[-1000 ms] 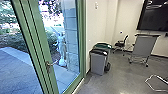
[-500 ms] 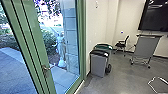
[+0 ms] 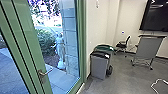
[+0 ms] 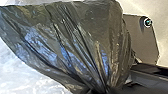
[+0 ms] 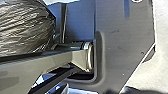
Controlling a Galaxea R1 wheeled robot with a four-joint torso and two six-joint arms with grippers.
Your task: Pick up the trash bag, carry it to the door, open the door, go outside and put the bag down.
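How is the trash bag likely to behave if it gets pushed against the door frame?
The trash bag will probably give and crumple, since its thin film is creased all over. Its shiny surface suggests it may slide rather than catch. Weight is unclear: the film hides the contents.

No text, label, brand, number or sign could be read.
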